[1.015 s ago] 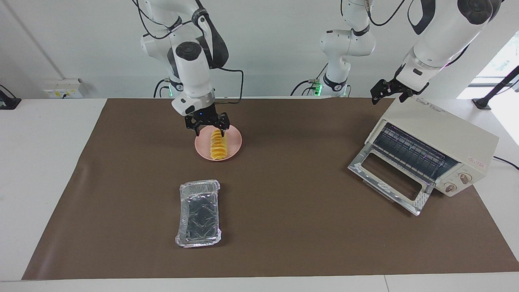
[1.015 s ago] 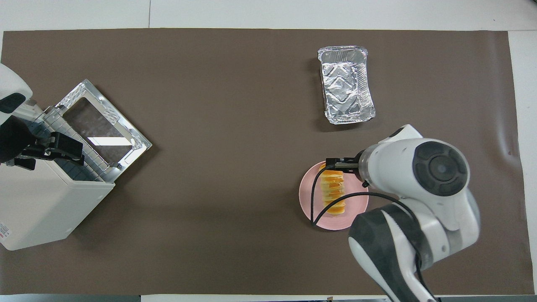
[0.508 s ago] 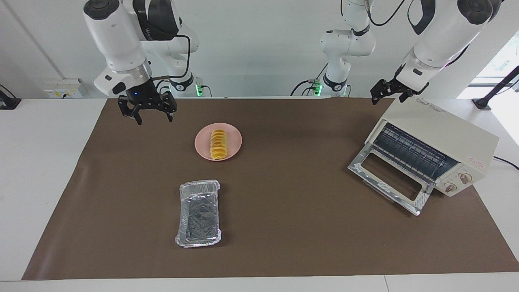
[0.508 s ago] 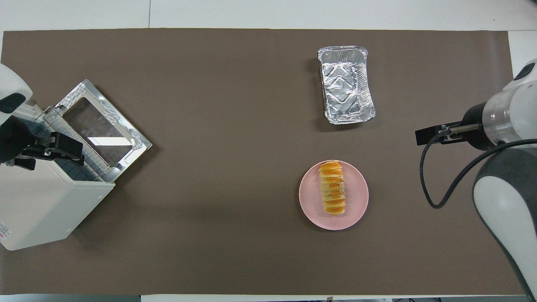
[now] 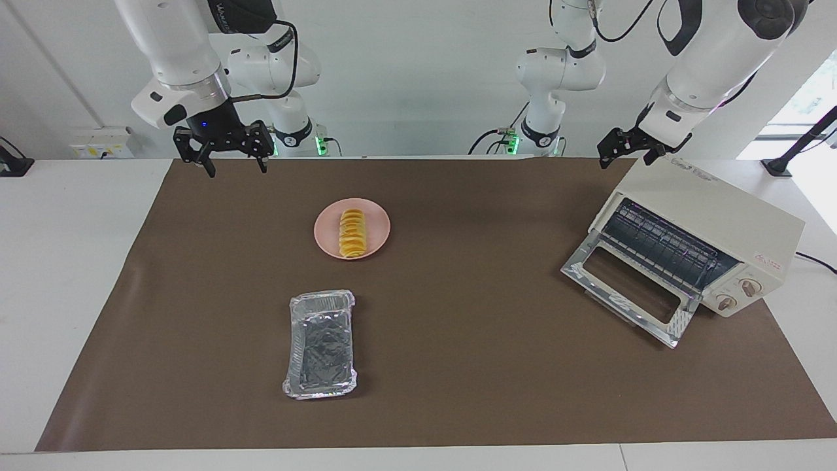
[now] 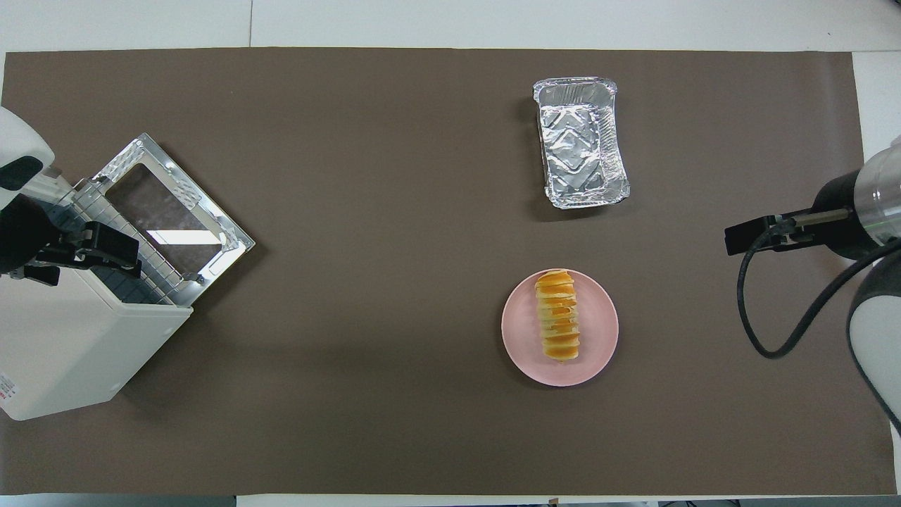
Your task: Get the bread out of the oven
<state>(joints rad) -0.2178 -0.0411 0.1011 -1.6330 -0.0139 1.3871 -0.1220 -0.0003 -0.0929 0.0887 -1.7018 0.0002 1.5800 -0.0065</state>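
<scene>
The bread (image 5: 353, 233), a ridged golden-yellow loaf, lies on a pink plate (image 5: 325, 237) on the brown mat; it also shows in the overhead view (image 6: 558, 316) on the plate (image 6: 600, 343). My right gripper (image 5: 237, 171) is open and empty, raised over the mat's edge toward the right arm's end, well apart from the plate; the overhead view shows it too (image 6: 746, 238). The cream-white oven (image 5: 719, 216) stands with its door (image 5: 628, 291) dropped open and its wire rack bare. My left gripper (image 5: 629, 162) waits open over the oven's top (image 6: 70, 352).
A crinkled silver foil tray (image 5: 322, 343) sits farther from the robots than the plate, also seen in the overhead view (image 6: 581, 141). The oven's open door (image 6: 169, 204) juts onto the mat at the left arm's end.
My right gripper has let go of the bread on the plate, risen and swung away toward the right arm's end of the table. The left arm has not moved.
</scene>
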